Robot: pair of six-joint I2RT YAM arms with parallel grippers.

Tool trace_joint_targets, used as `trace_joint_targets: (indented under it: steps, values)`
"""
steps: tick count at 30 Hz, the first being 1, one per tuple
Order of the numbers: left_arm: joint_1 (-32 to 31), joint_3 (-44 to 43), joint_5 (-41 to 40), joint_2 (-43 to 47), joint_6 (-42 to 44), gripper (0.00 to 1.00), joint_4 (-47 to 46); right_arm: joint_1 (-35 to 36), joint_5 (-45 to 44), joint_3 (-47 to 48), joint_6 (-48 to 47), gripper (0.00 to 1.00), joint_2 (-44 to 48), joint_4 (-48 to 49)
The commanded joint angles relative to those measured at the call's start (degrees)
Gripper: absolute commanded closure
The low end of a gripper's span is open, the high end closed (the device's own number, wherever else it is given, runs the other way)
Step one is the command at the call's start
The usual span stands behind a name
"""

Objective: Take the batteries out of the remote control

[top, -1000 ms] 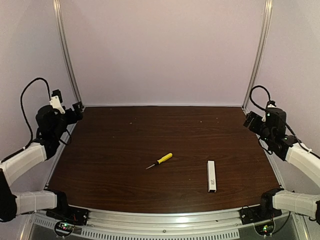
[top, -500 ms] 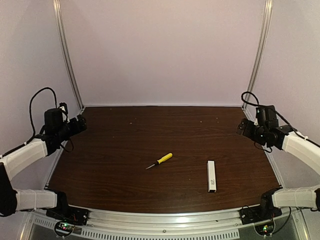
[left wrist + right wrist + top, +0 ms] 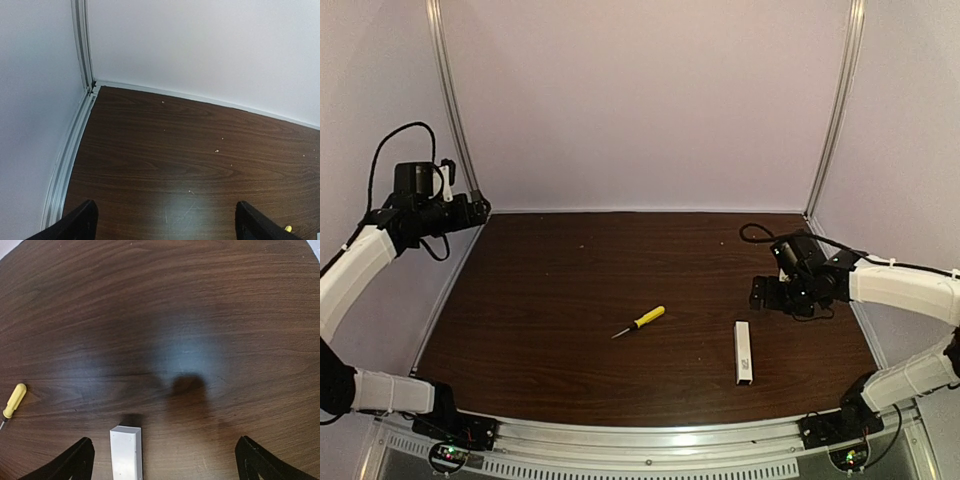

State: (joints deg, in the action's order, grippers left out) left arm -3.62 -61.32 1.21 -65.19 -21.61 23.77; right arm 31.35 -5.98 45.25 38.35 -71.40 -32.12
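Two grippers stood with jaws spread wide and nothing between them. Seen from above, the left gripper point(image 3: 476, 210) hung at the 10 o'clock corner of the table point(image 3: 570, 270), well apart from every object. Its own camera showed bare dark wood, the pale walls beyond the left gripper point(image 3: 167, 222) and, at the lower right, a bit of a yellow handle.

At 3 o'clock, the right gripper point(image 3: 760, 295) hovered above the wood, near the far end of the remote control point(image 3: 744, 353) but not touching it. The remote control lay flat at about 4 o'clock from the table's centre. Its long axis ran from 12 to 6, and a small dark marking sat toward its 6 o'clock end. Its casing looked shut from above. No opening showed, so whether the batteries sat inside could not be told.

A yellow-handled screwdriver point(image 3: 642, 321) lay close to the centre, at 9 o'clock from the remote and well apart from it. Its handle pointed to 2 o'clock and its metal tip to 8.

In the right wrist view, the remote control's point(image 3: 126, 452) white end came in from the 7 o'clock edge. It lay between the spread fingers point(image 3: 80, 460) and nearer the left-hand one. The right gripper point(image 3: 165, 462) was over bare wood, and the screwdriver's point(image 3: 13, 400) handle showed at 9 o'clock.
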Motion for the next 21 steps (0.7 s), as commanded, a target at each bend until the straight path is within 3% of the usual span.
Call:
trace_joint_targets:
  steps: [1,9,21]
  values:
    - [0.35,-1.95,2.57,-2.96,7.08,0.02,5.91,3.02,1.62,0.24,3.14,0.0,-2.89,-0.63]
    - [0.36,0.95,6.84,-4.56,8.67,0.04,3.56,11.05,2.7,0.09,6.84,0.01,-7.26,0.95]
    - [0.36,2.24,7.44,-3.37,10.13,0.11,3.56,17.06,2.02,-0.99,10.1,0.26,-12.96,-1.04]
